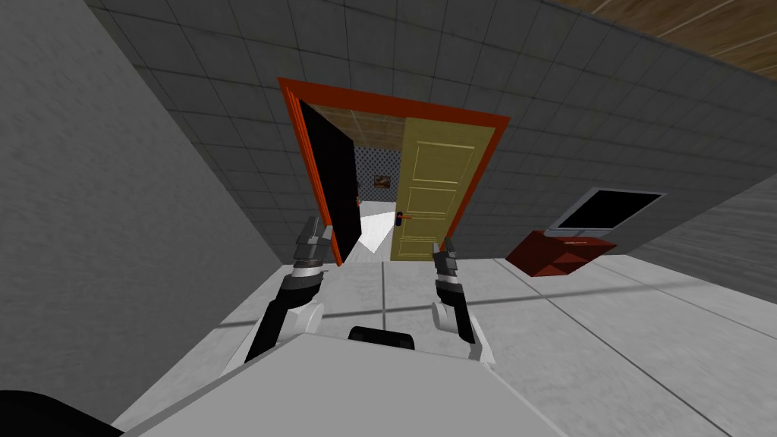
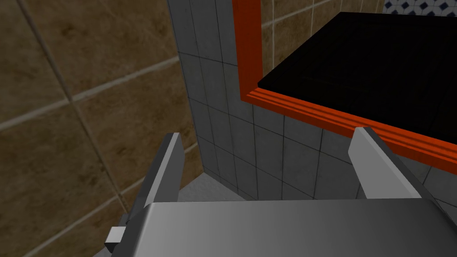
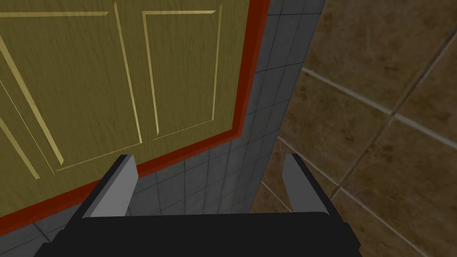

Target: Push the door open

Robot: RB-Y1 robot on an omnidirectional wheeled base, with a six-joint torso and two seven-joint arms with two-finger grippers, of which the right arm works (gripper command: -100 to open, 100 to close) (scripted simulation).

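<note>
The door (image 1: pixel 436 190) is a tall ochre slab with wood grain and raised rectangular panels, its long axis upright. It fills the right part of an orange-red moulded frame (image 1: pixel 394 102) set in a grey tiled wall (image 1: pixel 228 114). Its handle (image 1: pixel 401 218) sits on the left edge, beside a gap where a lit floor shows. A black area takes the frame's left side. The left gripper (image 1: pixel 317 227) and right gripper (image 1: pixel 444 246) hang short of the doorway, the thin fingers of each spread apart on nothing.
</note>
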